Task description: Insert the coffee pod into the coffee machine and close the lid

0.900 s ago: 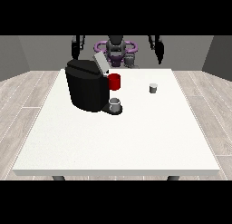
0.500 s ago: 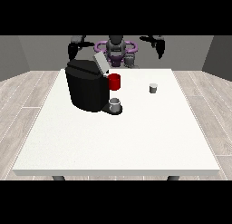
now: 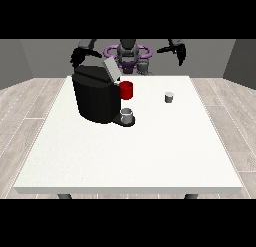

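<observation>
Grey pod (image 3: 169,97) stands upright on the white counter (image 3: 130,156), well apart from the black machine (image 3: 97,97), whose lid (image 3: 111,70) is tilted up. We judge the pod light, rigid and smooth, best pinched across its sides. Both hands, at view's right (image 3: 179,52) and left (image 3: 78,56), hang raised, holding nothing; finger pose we cannot tell.
</observation>
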